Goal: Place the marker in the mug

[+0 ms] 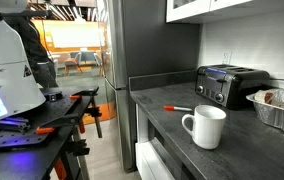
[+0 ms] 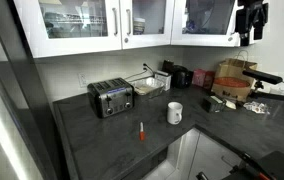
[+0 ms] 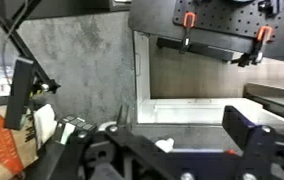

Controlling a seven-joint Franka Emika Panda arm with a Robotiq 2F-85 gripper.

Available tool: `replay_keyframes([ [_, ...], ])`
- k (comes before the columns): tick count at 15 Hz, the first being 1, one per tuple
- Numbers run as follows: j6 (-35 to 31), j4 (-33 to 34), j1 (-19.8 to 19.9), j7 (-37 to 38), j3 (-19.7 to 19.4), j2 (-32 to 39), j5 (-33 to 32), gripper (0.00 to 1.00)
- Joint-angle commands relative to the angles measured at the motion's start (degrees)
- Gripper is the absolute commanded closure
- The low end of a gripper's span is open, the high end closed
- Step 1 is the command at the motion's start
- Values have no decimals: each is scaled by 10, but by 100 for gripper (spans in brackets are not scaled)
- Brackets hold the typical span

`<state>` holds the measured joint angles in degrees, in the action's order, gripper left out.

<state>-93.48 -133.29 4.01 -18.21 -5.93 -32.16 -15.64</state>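
The white mug [image 1: 204, 127] stands upright on the dark counter, handle to one side; it shows in both exterior views [image 2: 174, 112]. The marker [image 1: 175, 107] lies flat on the counter between the mug and the toaster, apart from the mug, and shows again in an exterior view [image 2: 140, 131]. My gripper [image 2: 250, 22] hangs high above the counter, far from both. In the wrist view the gripper [image 3: 164, 130] looks open and empty. A small white shape that may be the mug [image 3: 165, 145] sits far below between the fingers.
A black-and-silver toaster [image 1: 229, 84] stands at the back of the counter [image 1: 172, 125], with a foil tray [image 1: 279, 110] beside it. Wall cabinets [image 2: 102, 25] hang above. A black workbench with red clamps [image 1: 42, 128] stands across the aisle.
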Motion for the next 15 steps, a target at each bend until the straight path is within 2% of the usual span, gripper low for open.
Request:
replay_keyframes([
  [1,3,2,-10,4,-8,0,-3,0],
  [7,-7,-1,-12,2,-12,0,4,0],
  [11,-135,-37,-20,33,-30,24,87,0],
  [13,-231,-61,-30,40,-29,55,145,0],
  [15,-289,-60,-45,69,-23,116,228,0],
])
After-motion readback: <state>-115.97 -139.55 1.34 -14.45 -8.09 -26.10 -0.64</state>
